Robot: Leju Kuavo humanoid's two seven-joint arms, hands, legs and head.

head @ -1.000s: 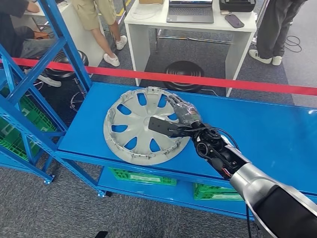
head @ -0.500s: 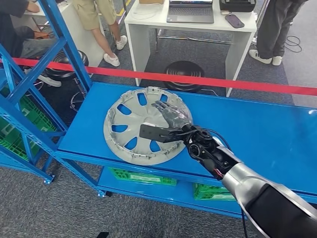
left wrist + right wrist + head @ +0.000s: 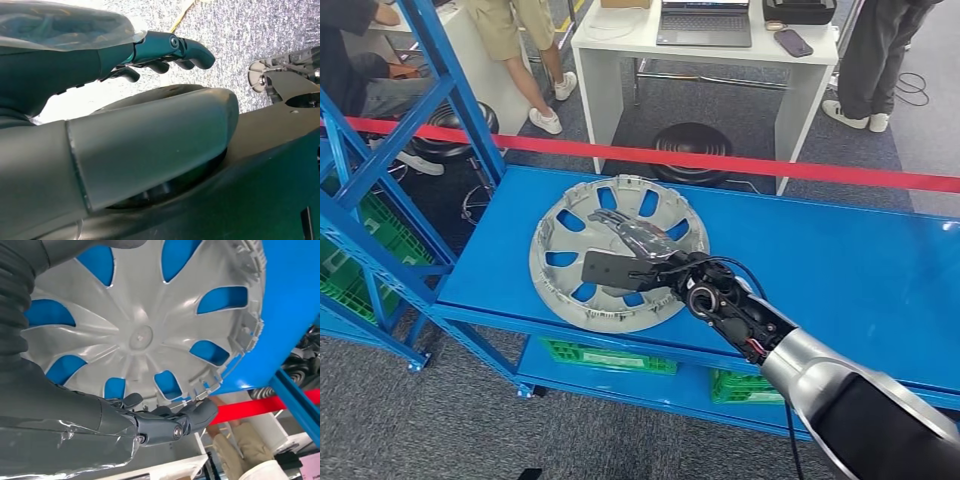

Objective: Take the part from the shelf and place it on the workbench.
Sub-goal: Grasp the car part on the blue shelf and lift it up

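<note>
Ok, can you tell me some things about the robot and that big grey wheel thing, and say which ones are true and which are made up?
1. The hubcap lies flat on the blue shelf. True.
2. The right hand is stretched out over the hubcap. True.
3. The right hand has lifted the hubcap high off the shelf. False: the hubcap lies on the shelf, and the hand holds nothing, its fingers apart.
4. The hubcap is bright red. False: it is silver-grey; the red thing is the tape stretched behind the shelf.
5. A laptop sits on the white table behind the tape. True.
</note>
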